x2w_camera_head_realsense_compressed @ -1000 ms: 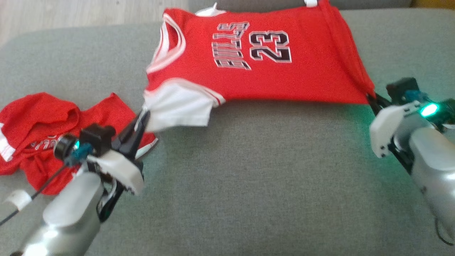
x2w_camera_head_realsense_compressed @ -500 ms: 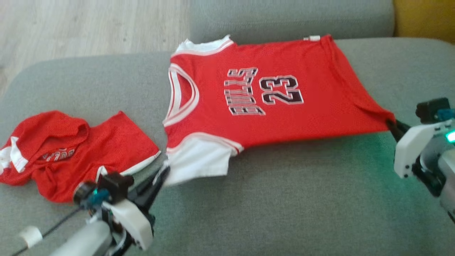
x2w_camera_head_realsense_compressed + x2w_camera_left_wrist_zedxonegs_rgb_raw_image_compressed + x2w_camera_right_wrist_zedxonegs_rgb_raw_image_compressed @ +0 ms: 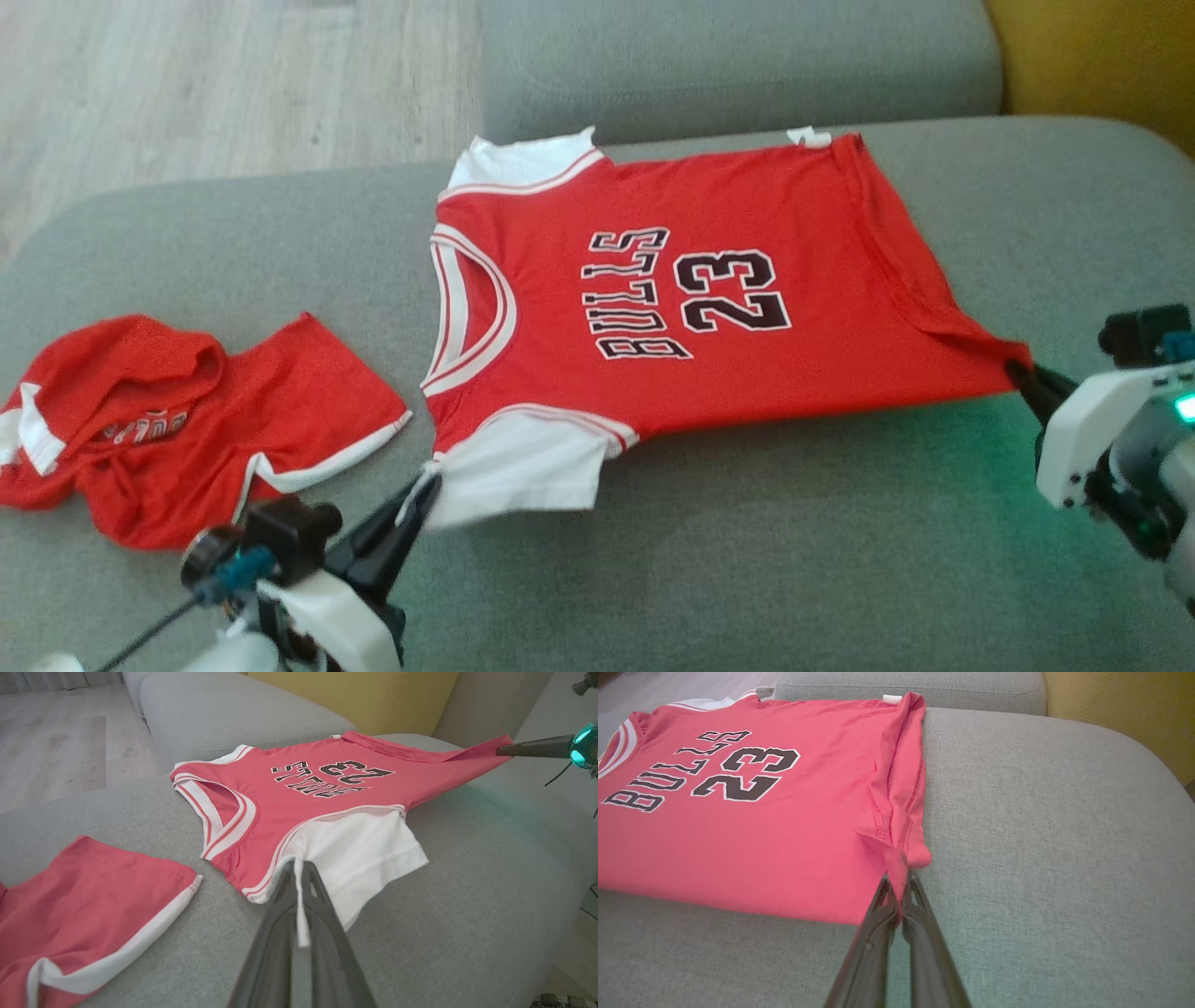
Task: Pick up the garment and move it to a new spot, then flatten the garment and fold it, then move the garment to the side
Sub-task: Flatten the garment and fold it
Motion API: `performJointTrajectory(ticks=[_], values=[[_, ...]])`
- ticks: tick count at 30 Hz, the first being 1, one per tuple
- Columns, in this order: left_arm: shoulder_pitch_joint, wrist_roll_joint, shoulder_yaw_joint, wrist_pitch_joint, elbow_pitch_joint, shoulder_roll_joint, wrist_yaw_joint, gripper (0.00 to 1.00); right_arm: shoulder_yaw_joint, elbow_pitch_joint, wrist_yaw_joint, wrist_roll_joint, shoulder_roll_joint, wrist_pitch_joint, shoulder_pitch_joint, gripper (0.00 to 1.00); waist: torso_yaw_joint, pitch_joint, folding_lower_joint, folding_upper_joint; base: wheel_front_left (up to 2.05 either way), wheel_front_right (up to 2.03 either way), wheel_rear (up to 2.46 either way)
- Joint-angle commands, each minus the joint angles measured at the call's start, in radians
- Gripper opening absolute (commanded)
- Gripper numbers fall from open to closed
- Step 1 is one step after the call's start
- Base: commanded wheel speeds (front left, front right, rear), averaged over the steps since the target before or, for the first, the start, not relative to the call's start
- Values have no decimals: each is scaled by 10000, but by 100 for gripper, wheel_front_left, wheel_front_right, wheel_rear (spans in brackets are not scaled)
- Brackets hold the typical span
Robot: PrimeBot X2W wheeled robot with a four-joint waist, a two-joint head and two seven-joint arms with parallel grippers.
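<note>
While my left jaws clench the white sleeve (image 3: 364, 858) and my right jaws clench the hem corner (image 3: 896, 858), the garment (image 3: 653, 299) stretches between them near the sofa's (image 3: 747, 560) back edge. Red shorts (image 3: 187, 429) lie by the left edge. Bare cushion runs along the front edge.

Red jersey (image 3: 709, 280), white sleeves and trim, black lettering; red shorts (image 3: 187, 420); grey sofa (image 3: 747, 560).
</note>
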Motion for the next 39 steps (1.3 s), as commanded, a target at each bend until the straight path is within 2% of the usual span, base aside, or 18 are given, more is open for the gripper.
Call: performJointTrajectory(ticks=[1,5,15,23,33,34,35,39], values=[[-730,60,573,-115,-281,391,78,0,-152,-191,73,-45,-302,-44,-276,0,-62,215,0,-1,0,0,0],[-1414,358,622,9,-171,426,35,0,-570,-117,73,-36,21,146,-604,0,-108,639,0,-1,0,0,0],[-3885,1450,443,432,1380,446,-624,0,-796,216,73,-757,422,904,-2019,0,-150,1650,0,-1,0,0,0],[-5558,1654,80,596,2830,41,-1129,0,-565,948,73,-1552,797,1456,-3192,0,-200,2349,0,-1,0,0,0],[-7017,2110,-908,269,4434,-389,-1270,0,-566,1723,73,-1773,1252,1413,-3999,0,-257,2905,0,-1,0,0,0],[-7141,2155,-976,171,4619,-457,-1272,67,-579,1761,73,-1776,1293,1310,-4077,37,-255,2938,0,-1,0,0,0],[-7256,2179,-996,54,4816,-537,-1272,100,-618,1839,73,-1767,1334,1209,-4150,100,-253,2967,0,-1,0,0,0],[-7541,2058,-764,-699,5553,-992,-1108,100,-781,2105,73,-1773,1528,549,-4385,100,-219,2936,0,-1,0,0,0]])
